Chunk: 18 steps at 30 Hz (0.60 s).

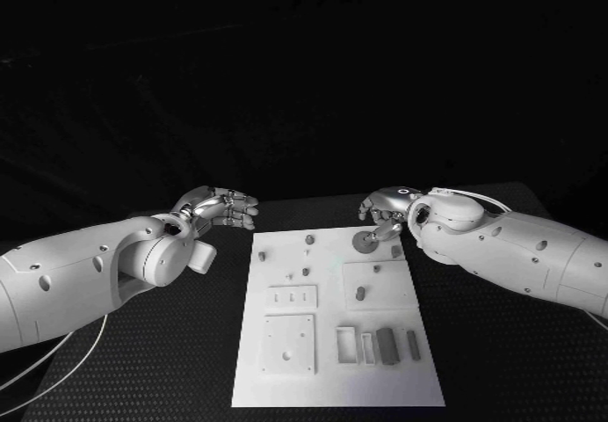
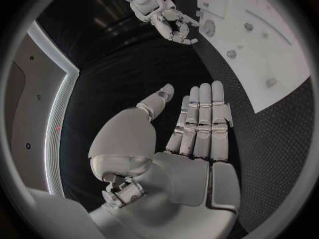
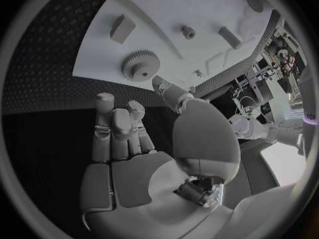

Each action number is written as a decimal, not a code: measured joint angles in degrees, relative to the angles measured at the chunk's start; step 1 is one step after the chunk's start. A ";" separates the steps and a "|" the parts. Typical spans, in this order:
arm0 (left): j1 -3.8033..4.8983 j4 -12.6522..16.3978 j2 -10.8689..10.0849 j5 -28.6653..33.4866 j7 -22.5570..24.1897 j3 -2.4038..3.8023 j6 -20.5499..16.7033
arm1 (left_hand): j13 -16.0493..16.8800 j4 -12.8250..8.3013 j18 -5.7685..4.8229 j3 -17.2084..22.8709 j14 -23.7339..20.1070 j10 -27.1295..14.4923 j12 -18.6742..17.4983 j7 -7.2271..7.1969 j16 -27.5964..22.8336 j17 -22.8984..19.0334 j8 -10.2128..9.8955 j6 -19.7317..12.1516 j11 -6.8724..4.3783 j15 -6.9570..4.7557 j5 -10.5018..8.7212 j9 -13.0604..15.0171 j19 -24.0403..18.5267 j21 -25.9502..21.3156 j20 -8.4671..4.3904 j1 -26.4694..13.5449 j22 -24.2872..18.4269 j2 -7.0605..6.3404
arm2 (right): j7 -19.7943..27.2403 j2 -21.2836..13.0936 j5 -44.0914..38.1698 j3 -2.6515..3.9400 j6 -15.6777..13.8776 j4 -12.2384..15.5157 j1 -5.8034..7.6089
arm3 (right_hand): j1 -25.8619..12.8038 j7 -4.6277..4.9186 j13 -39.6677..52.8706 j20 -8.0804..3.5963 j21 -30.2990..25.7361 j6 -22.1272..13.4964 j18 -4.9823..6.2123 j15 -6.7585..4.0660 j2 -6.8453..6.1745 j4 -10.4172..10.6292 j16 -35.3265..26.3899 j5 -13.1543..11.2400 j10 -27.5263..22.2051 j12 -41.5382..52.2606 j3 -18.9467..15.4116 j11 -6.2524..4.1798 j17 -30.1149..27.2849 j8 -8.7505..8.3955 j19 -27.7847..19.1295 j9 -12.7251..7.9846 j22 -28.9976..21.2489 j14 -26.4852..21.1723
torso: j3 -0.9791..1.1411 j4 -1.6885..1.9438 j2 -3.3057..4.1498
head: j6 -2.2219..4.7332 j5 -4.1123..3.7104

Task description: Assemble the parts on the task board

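The white task board (image 1: 380, 391) lies in the middle of the black table. A round grey gear (image 1: 367, 243) lies flat near its far right corner, and it also shows in the right wrist view (image 3: 140, 65). My right hand (image 1: 384, 209) hovers just beyond the gear, fingers apart and holding nothing; its thumb (image 3: 166, 90) reaches toward the gear. My left hand (image 1: 222, 209) hangs off the board's far left corner, over bare table. Its fingers (image 2: 202, 117) are stretched straight with nothing in them.
Small pegs (image 1: 310, 239) (image 1: 264, 257) (image 1: 361, 293) stand on the board. Upright blocks (image 1: 387, 345) (image 1: 413, 345) sit near its front right, beside a square plate (image 1: 289, 343). Another block (image 3: 123, 28) and a peg (image 3: 189, 32) lie close to the gear.
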 measured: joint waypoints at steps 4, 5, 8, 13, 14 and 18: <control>-0.01 -0.12 0.09 0.00 0.01 0.00 0.04 | 0.05 0.00 0.00 0.00 0.00 0.00 0.00 0.00 0.00 0.05 0.00 0.00 0.00 0.00 0.00 0.03 0.00 0.00 0.00 0.00 0.00 0.00 | 0.07 0.45 -0.45 -0.07 0.40 -0.80 -0.34 | 0.00 0.00 0.00 0.00 0.00 0.00 0.00 0.00 0.00 0.00 0.00 0.00 -0.01 0.11 0.00 0.00 0.05 0.00 0.00 -0.08 0.00 0.00 | 0.03 -0.02 -0.01 | -0.07 -0.07; -0.01 -0.18 0.09 0.00 0.02 0.00 0.05 | 0.05 0.00 0.00 0.00 0.00 0.00 0.00 0.00 0.00 0.05 0.00 0.00 0.00 0.00 0.00 0.03 0.00 0.00 0.00 0.00 0.00 0.00 | 0.09 0.52 -0.54 -0.10 0.46 -0.98 -0.38 | 0.00 0.00 0.00 0.00 0.00 -0.01 0.00 0.00 0.00 0.00 0.00 0.00 -0.01 0.24 0.00 0.00 0.06 0.00 0.00 -0.08 0.00 0.00 | 0.03 -0.04 -0.01 | -0.12 -0.10; -0.01 -0.24 0.12 0.00 0.03 -0.01 0.07 | 0.05 0.00 0.00 0.00 0.00 0.00 0.00 0.00 0.00 0.09 0.00 0.00 0.00 0.00 0.00 0.02 0.00 0.00 0.00 0.00 0.02 0.00 | 0.14 0.65 -0.76 -0.19 0.64 -1.30 -0.61 | 0.00 -0.01 0.00 0.01 0.00 -0.01 0.00 0.01 0.00 0.15 0.00 0.00 -0.01 0.26 0.16 0.00 0.06 0.00 -0.01 -0.13 0.00 0.00 | 0.07 -0.09 -0.01 | -0.20 -0.10; -0.01 -0.32 0.17 0.00 0.04 -0.01 0.12 | 0.10 0.00 0.00 0.00 0.00 0.00 0.00 0.00 0.00 0.11 0.00 0.00 0.00 0.00 0.00 0.02 0.00 0.00 0.00 0.00 0.05 0.00 | 0.25 1.06 -1.05 -0.35 0.95 -1.67 -1.15 | 0.00 -0.18 -0.06 -0.01 0.25 0.14 -0.01 0.01 0.00 0.15 0.21 0.00 -0.40 0.55 0.16 -0.02 0.12 0.00 -0.22 -0.13 0.00 0.00 | 0.09 -0.15 -0.01 | -0.44 0.02; -0.01 -0.35 0.18 0.00 0.04 -0.01 0.13 | 0.11 0.00 0.00 0.00 0.00 0.00 0.00 0.00 0.00 0.11 0.00 0.00 0.00 0.00 0.00 0.02 0.00 0.00 0.00 0.00 0.05 0.00 | 0.27 1.10 -1.11 -0.38 1.02 -1.70 -1.23 | -0.09 -0.44 -0.13 -0.10 0.48 0.44 -0.01 0.01 0.10 0.15 0.21 0.00 -0.40 0.86 0.16 -0.02 0.12 0.00 -0.32 -0.13 0.00 0.00 | 0.09 -0.16 -0.01 | -0.46 0.03; -0.01 -0.38 0.21 0.00 0.04 -0.01 0.17 | 0.10 0.00 0.00 0.00 0.21 0.00 0.00 0.00 0.00 0.17 0.00 0.00 0.00 -0.21 0.00 0.02 0.00 -0.23 0.00 -0.22 0.05 0.23 | 0.33 1.16 -1.33 -0.42 1.26 -2.05 -1.46 | -0.03 -1.80 -0.62 -0.12 0.89 2.11 -0.02 -0.27 0.73 0.15 0.21 0.00 -0.73 1.32 0.16 -0.33 0.12 1.42 -0.54 0.56 0.00 -0.31 | 0.09 -0.14 -0.01 | -0.55 0.07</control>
